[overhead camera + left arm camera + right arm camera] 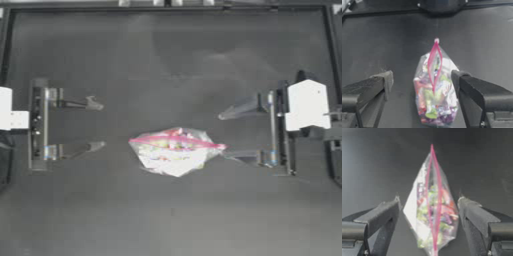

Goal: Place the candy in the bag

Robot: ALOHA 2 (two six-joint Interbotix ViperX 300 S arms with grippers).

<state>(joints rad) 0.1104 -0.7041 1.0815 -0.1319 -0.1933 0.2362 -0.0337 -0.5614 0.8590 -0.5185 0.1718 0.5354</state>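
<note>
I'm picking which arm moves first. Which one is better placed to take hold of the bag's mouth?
Probably right. The right tool is open, its lower fingertip almost at the bag strip's end. The left tool, also open, sits farther away. No loose candy is visible.

The bag (pixel 175 151) lay crumpled near the table's middle, clear and crinkly; its pink-red strip ran across the top; multicoloured sweets showed through the plastic.
</note>
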